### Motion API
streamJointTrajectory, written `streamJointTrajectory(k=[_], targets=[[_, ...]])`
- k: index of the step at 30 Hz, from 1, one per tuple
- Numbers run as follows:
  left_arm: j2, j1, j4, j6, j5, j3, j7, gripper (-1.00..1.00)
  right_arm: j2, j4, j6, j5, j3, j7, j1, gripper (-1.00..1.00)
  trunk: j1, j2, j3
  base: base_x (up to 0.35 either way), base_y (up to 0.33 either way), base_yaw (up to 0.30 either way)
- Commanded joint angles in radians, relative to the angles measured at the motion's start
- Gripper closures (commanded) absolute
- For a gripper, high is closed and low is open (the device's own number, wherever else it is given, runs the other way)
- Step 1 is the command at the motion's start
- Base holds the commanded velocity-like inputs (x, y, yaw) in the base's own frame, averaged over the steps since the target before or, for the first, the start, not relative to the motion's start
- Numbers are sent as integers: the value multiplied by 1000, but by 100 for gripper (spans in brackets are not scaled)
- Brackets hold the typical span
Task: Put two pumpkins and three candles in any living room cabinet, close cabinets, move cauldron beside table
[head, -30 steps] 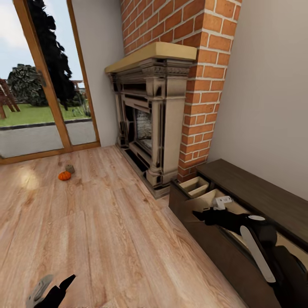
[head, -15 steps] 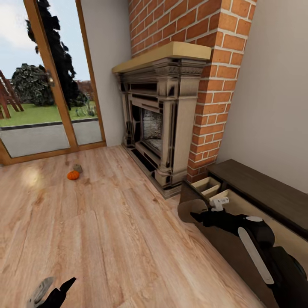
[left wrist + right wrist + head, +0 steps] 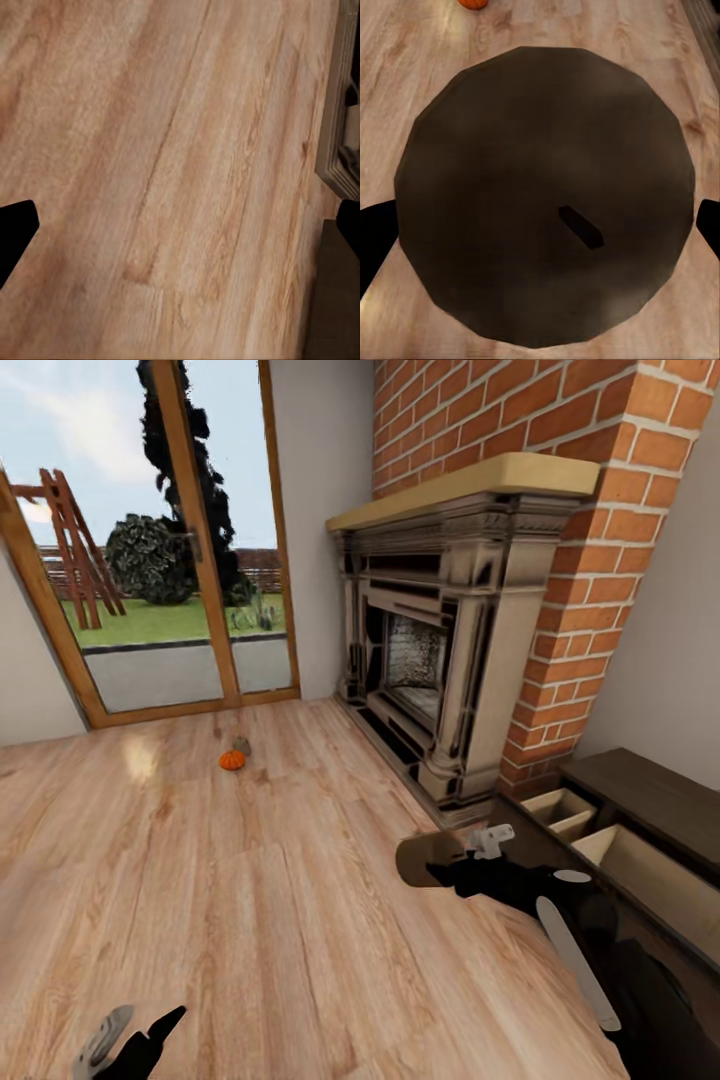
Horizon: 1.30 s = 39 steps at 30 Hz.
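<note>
A small orange pumpkin [image 3: 232, 760] lies on the wood floor near the glass door, with a stubby tan candle [image 3: 242, 744] just behind it. Another candle [image 3: 423, 857], a brown round body, hangs above the floor in my right gripper [image 3: 437, 872]. In the right wrist view this candle [image 3: 540, 195] is a dark disc with a small wick, and the fingertips [image 3: 375, 240] sit at its sides. The pumpkin's edge [image 3: 472, 3] peeks in beyond it. The dark-brown cabinet [image 3: 650, 790] stands at the right with its drawer [image 3: 640, 870] pulled open. My left gripper [image 3: 135, 1032] hangs open low over bare floor.
A stone fireplace [image 3: 450, 650] in a brick chimney juts out between the door and the cabinet. Tall glass doors [image 3: 170, 560] with wood frames close the far side. Open wood floor [image 3: 250, 900] stretches from me to the pumpkin.
The head view has swung left, so fireplace and cabinet slid right. My right gripper has come from above the open drawer to over the floor, the candle staying with it.
</note>
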Motion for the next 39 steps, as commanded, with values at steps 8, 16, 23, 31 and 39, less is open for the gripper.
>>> streamJointTrajectory(k=[8,16,23,31,39], targets=[[3,0,0,4,-1,-41,-2,-100,2,-1,3,3,7,5,-1,100,0,0,-1,235,197,293],[6,0,0,-18,1,-48,-2,-100,0,-1,3,3,7,5,-1,100,0,0,-1,307,78,222],[6,0,0,-23,1,-51,-2,-100,0,-1,3,3,6,4,-1,100,0,0,-1,331,9,36],[4,0,0,-24,0,-50,-1,-100,2,-1,3,4,0,3,0,100,0,0,-1,326,66,3],[2,0,0,-24,-26,-51,-1,-100,2,-1,3,4,-2,1,-1,100,0,0,-1,292,206,0]])
